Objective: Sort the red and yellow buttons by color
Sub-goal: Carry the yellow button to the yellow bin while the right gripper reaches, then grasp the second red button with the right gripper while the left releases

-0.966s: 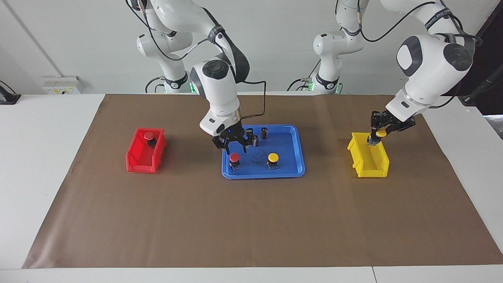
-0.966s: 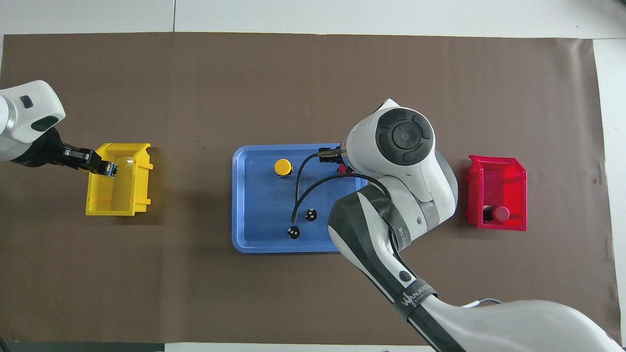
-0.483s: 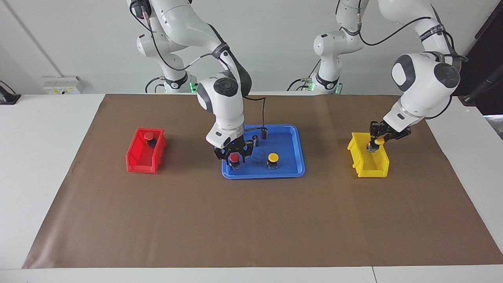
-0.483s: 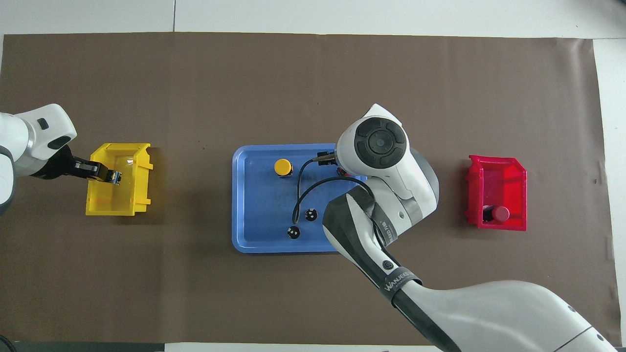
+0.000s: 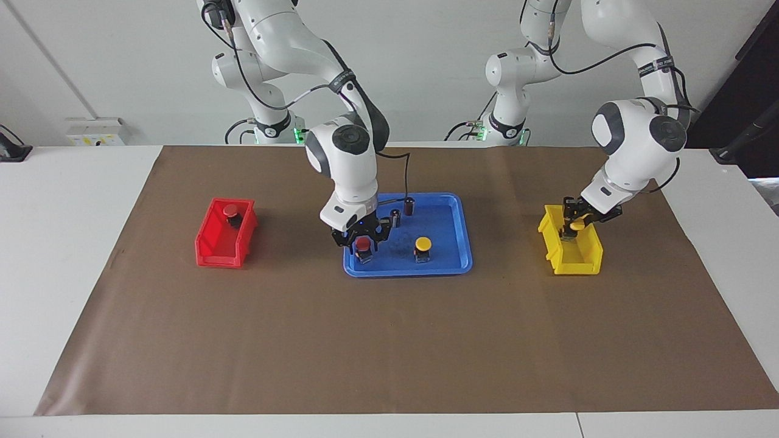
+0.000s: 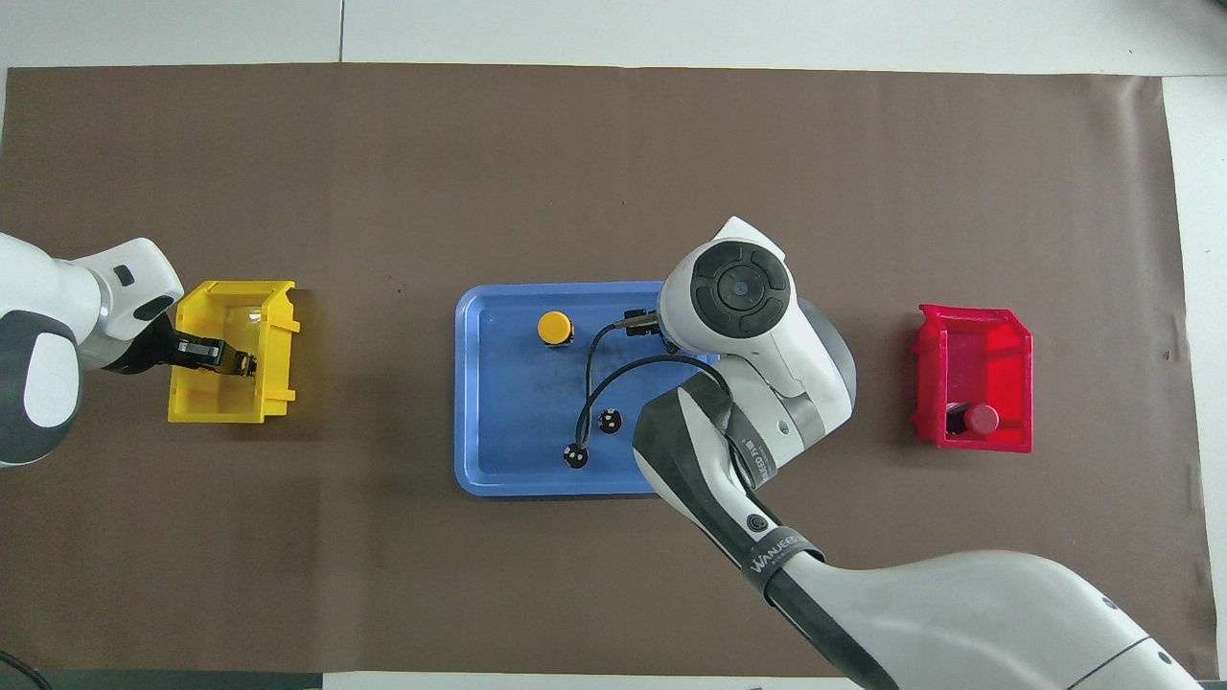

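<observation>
Left of the facing view: the red bin [image 5: 222, 252] holds one red button [image 5: 230, 210]. Centre: my right end effector [image 5: 363, 238] straddles the tray's red button [image 5: 363, 244] by the blue tray [image 5: 453, 263] edge; whether it grips, I cannot tell. Right: my left end effector [image 5: 572, 225] pinches a yellow button [image 5: 579, 222] inside the yellow bin [image 5: 575, 260]. Bare brown paper [image 5: 389, 340] fills the lower frame. The arm strap [image 6: 784, 554] reads WANJEE, partly.

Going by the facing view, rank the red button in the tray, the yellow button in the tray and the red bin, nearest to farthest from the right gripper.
1. Red button in the tray: between the right gripper's fingers.
2. Yellow button in the tray: beside it, toward the left arm's end.
3. Red bin: at the right arm's end, clearly farthest.
</observation>
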Motion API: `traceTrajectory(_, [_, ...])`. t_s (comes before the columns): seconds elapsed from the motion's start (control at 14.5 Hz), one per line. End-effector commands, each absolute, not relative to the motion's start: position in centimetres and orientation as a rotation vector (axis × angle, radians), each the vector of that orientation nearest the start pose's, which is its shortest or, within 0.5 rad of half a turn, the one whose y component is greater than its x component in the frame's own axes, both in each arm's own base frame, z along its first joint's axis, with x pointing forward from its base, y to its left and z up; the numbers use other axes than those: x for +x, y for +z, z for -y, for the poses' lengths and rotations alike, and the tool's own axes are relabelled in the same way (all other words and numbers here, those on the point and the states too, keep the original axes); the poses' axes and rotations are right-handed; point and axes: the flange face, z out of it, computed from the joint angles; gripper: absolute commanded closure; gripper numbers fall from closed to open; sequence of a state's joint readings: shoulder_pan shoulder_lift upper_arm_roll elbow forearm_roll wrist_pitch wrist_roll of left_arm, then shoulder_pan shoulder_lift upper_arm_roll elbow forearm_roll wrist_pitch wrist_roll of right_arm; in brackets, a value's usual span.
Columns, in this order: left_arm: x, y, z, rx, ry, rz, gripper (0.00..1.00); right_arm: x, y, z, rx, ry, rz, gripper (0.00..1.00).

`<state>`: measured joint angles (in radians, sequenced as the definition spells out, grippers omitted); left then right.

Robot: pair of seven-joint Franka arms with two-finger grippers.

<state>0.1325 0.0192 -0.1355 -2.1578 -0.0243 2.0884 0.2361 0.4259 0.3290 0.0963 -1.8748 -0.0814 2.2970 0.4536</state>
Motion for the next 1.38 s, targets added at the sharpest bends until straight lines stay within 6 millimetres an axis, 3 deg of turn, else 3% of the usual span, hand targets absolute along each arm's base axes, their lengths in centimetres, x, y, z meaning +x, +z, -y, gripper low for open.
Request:
traceTrajectory(0.0, [52.4, 37.4, -0.3, -3.142, 0.087, -0.326, 0.96, 54.8, 35.1, -31.0, -3.123, -0.142, 0.193, 0.44])
traceTrajectory(0.21, [52.8, 35.7, -0.6, -3.149, 0.107, -0.322, 0.95, 54.8, 35.7, -31.0, -3.108, -0.122, 0.168, 0.49])
traceTrajectory(0.34, [52.7, 35.6, -1.0, -3.151, 0.117, -0.302, 0.76, 54.8, 36.1, -31.1, -3.085, -0.114, 0.142, 0.5])
traceTrajectory(0.41, [52.8, 35.6, -0.9, -3.153, 0.124, -0.286, 0.62, 54.8, 36.1, -31.1, -3.085, -0.114, 0.142, 0.53])
traceTrajectory(0.48, [52.8, 35.9, -0.9, -3.153, 0.129, -0.27, 0.55, 54.7, 36.2, -31.2, -3.085, -0.114, 0.144, 0.58])
traceTrajectory(0.69, [52.9, 35.9, -0.9, -3.154, 0.141, -0.271, 0.55, 54.6, 36.2, -31.1, -3.085, -0.114, 0.147, 0.72])
traceTrajectory(0.9, [53.4, 37.3, -0.9, -3.156, 0.173, -0.268, 0.54, 55.1, 36.9, -30.3, -3.089, -0.111, 0.176, 0.76])
traceTrajectory(1.17, [54.2, 37.9, -1.0, -3.159, 0.194, -0.266, 0.53, 56.4, 42.9, -27.9, -3.109, -0.083, 0.11, 0.77])
traceTrajectory(1.31, [54.2, 37.9, -0.8, -3.158, 0.189, -0.271, 0.53, 57.2, 46.2, -25.6, -3.111, -0.081, 0.082, 0.77])
